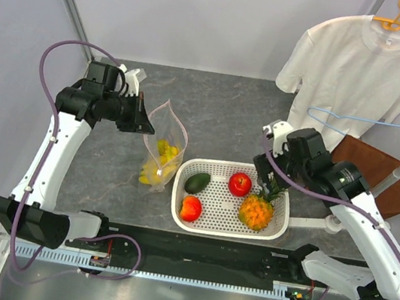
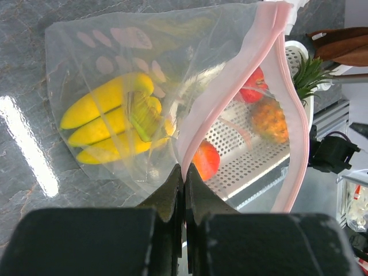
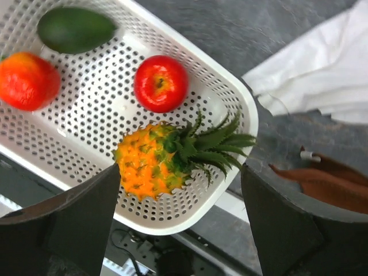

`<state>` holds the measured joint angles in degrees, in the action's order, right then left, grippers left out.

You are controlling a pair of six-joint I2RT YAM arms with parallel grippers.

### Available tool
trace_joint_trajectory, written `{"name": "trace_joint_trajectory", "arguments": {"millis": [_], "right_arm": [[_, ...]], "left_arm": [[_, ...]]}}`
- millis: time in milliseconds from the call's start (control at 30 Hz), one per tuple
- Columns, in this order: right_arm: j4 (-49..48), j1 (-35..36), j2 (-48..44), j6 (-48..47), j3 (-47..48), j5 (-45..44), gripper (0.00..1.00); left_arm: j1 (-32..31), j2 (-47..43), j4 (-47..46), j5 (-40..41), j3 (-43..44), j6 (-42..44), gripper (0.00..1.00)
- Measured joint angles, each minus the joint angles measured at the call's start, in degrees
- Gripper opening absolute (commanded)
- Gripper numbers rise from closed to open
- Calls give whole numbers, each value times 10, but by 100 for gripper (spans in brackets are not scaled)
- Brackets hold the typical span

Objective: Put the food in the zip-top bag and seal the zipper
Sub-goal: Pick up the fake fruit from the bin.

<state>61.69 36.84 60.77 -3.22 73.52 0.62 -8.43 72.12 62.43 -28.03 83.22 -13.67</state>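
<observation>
Zip-top bag (image 1: 162,140) sits on the gray table (image 1: 228,116), left of the white perforated basket (image 1: 216,202) and just beside its left end, with one edge lifted. Yellow banana bunch (image 1: 161,162) is already inside the bag, low down near the table. In the left wrist view the bananas (image 2: 112,123) show through the clear film (image 2: 115,57). The pink zipper (image 2: 221,106) is unsealed, its two lips spread apart so the mouth gapes toward the basket. Left gripper (image 1: 146,122) is clamped on the bag's mouth edge: in the wrist view the fingertips (image 2: 185,179) are pressed together with the pink strip pinched between them. The other four fruits are still in the basket: dark green avocado (image 1: 197,183) at upper left, red-orange fruit (image 1: 191,209) at lower left, red apple (image 1: 239,184) top middle, and orange pineapple (image 1: 256,211) at right, crown pointing up and right toward the basket rim. Right wrist view shows the same layout: avocado (image 3: 76,29), red-orange fruit (image 3: 27,80), apple (image 3: 161,83) and pineapple (image 3: 152,164) on the basket floor (image 3: 86,121). Right gripper (image 1: 266,177) is above the basket's right end, jaws spread wide with nothing between them. In its own view the fingers (image 3: 80,224) flank the pineapple from above; can't tell if they touch it. Behind the right arm, a white T-shirt (image 1: 350,67) hangs on an orange hanger (image 1: 396,26), with a brown board (image 1: 397,181) below it.
</observation>
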Motion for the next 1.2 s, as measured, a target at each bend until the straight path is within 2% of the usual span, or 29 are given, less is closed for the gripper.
{"name": "trace_joint_trajectory", "arguments": {"millis": [167,300,400,533,600,800,1033,1200], "right_arm": [[5,-33,-15,53,-6,-43,97],[14,-43,19,98,-2,-78,98],[17,-90,46,175,-12,-83,98],[27,-171,40,271,-82,-60,96],[34,-188,40,298,-116,-45,95],[22,-189,42,339,-149,6,94],[-32,-189,89,363,-150,10,93],[-66,-189,121,371,-150,9,88]], "left_arm": [[0,-3,0,-6,0,-2,2],[0,-3,-1,-7,0,-3,2],[0,-3,-5,-7,0,-7,2],[0,-4,-8,-6,0,-9,2],[0,-8,-9,-6,0,-9,2],[0,-22,-9,-6,-2,-9,2],[0,-18,-9,-7,-2,-10,2],[0,-16,-11,-6,-2,-11,2]]}}
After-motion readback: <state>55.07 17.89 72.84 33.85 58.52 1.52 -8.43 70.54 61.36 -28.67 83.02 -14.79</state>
